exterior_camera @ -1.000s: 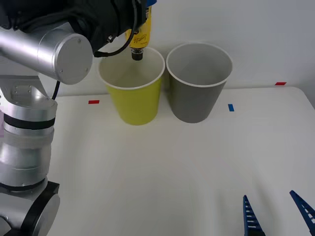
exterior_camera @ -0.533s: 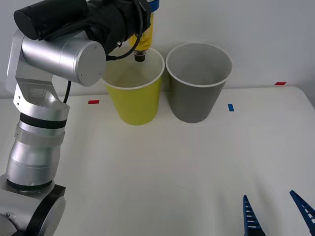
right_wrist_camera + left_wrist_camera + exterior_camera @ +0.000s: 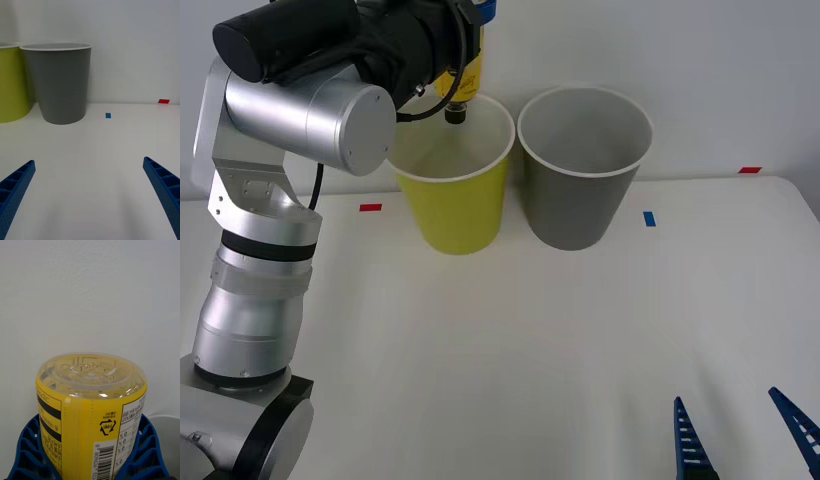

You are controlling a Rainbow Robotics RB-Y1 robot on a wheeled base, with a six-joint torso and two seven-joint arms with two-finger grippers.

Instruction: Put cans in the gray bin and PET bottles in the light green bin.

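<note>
My left arm [image 3: 290,120]: brushed silver cylindrical links, round flat joint cap, black bands at the seams, black upper housing, thin black cable looping at 3 o'clock. My gripper fingers [image 3: 15,187]: blue ribbed plastic, tapered wedges with open lattice cells.

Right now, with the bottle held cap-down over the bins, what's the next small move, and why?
Probably open the left gripper and let go. It holds the yellow bottle upside down, its black cap hanging above the mouth of the light green bin, not the gray bin. The right gripper rests open, low over the table.
</note>
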